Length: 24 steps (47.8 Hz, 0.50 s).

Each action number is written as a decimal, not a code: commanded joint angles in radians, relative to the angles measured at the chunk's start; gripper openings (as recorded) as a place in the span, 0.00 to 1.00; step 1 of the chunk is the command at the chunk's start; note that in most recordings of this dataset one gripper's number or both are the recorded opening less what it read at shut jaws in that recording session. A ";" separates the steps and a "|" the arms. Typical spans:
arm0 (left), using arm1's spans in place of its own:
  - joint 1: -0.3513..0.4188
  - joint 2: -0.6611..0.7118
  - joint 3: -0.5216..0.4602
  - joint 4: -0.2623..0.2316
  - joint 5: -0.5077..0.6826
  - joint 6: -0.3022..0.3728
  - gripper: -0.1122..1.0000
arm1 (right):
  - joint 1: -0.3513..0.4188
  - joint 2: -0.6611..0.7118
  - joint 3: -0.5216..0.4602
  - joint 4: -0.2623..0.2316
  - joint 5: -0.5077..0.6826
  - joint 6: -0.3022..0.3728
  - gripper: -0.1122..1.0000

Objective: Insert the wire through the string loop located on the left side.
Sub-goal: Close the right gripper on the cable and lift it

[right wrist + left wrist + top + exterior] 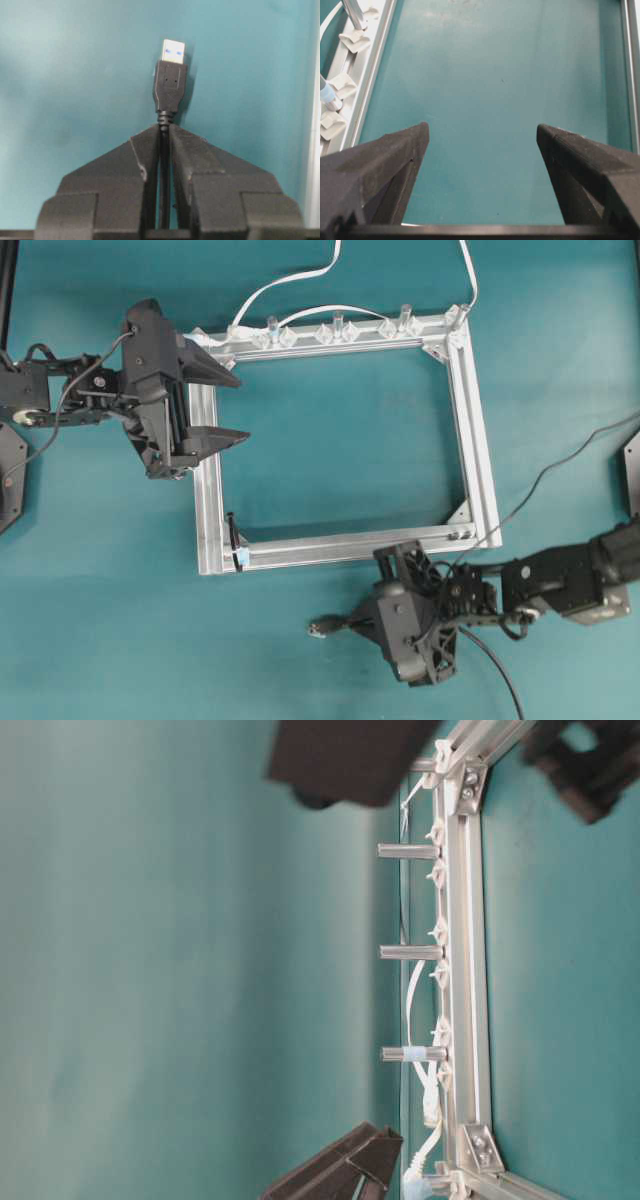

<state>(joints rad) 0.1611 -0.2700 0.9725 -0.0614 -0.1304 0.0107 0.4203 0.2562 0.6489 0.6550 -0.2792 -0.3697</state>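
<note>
My right gripper [362, 623] is shut on the wire [540, 476], a thin black cable, just behind its plug [318, 626]. In the overhead view the black plug [170, 85] with its metal tip sticks out past the closed fingertips [165, 129], pointing left below the frame's bottom rail. The string loop [233, 533] stands dark and thin at the frame's lower left corner, with a light-blue tape bit [240, 556] at its base. My left gripper [236, 409] hangs open over the frame's left rail near the top corner, nothing between its fingers [395, 165].
A rectangular aluminium frame [480, 470] lies mid-table. Its top rail carries clear clips [335, 332] and upright pegs [408, 952], with white cables [290, 280] running off the back. The teal table surrounds it all.
</note>
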 commanded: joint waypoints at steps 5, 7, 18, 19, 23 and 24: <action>-0.005 -0.014 -0.011 0.003 -0.005 0.000 0.92 | -0.038 -0.091 -0.008 -0.005 0.037 -0.041 0.19; -0.006 -0.014 -0.009 0.003 -0.005 0.000 0.92 | -0.044 -0.101 -0.008 -0.003 0.044 -0.051 0.19; -0.018 -0.015 -0.009 0.003 -0.005 -0.002 0.91 | -0.064 -0.132 -0.012 -0.003 0.075 -0.071 0.19; -0.020 -0.014 -0.009 0.003 -0.005 0.000 0.92 | -0.064 -0.133 -0.012 -0.003 0.075 -0.071 0.19; -0.023 -0.015 -0.009 0.003 -0.005 -0.002 0.92 | -0.064 -0.133 -0.014 -0.003 0.075 -0.071 0.19; -0.023 -0.014 -0.009 0.003 -0.005 -0.002 0.92 | -0.064 -0.132 -0.014 -0.003 0.075 -0.071 0.19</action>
<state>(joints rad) 0.1427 -0.2715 0.9725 -0.0614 -0.1304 0.0107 0.3574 0.1595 0.6504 0.6535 -0.2010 -0.4387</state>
